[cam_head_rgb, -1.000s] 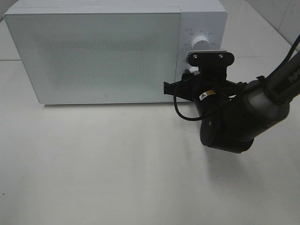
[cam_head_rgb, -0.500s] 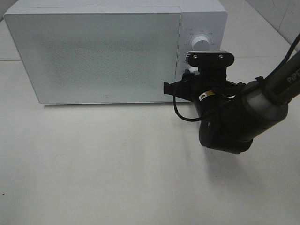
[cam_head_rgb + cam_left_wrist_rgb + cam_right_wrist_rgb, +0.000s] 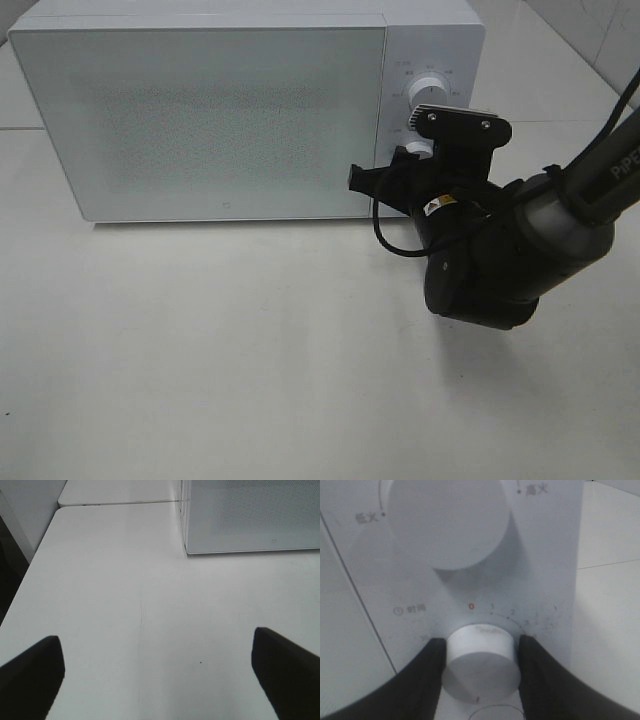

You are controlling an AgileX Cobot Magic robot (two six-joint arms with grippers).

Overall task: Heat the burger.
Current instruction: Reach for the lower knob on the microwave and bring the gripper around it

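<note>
The burger is out of view in every frame. A white microwave (image 3: 230, 120) stands at the back of the table with its door shut. My right gripper (image 3: 412, 160) reaches to the control panel and is shut on the lower timer knob (image 3: 480, 655); its black fingers (image 3: 427, 670) press against both sides of the knob. The knob's marker line points away from the red 0 on the dial. My left gripper (image 3: 155, 637) hangs open over bare table, left of the microwave's corner (image 3: 250, 515), with nothing between its fingers.
An upper power knob (image 3: 430, 88) sits above the gripped one on the panel and fills the right wrist view above the timer dial (image 3: 447, 520). The white table (image 3: 200, 350) stretches in front of the microwave. The right arm's bulky wrist (image 3: 490, 260) hangs before the panel.
My right wrist has rolled a little clockwise on the timer knob; its camera bracket now tilts to the right. The left arm and the microwave door have not moved.
</note>
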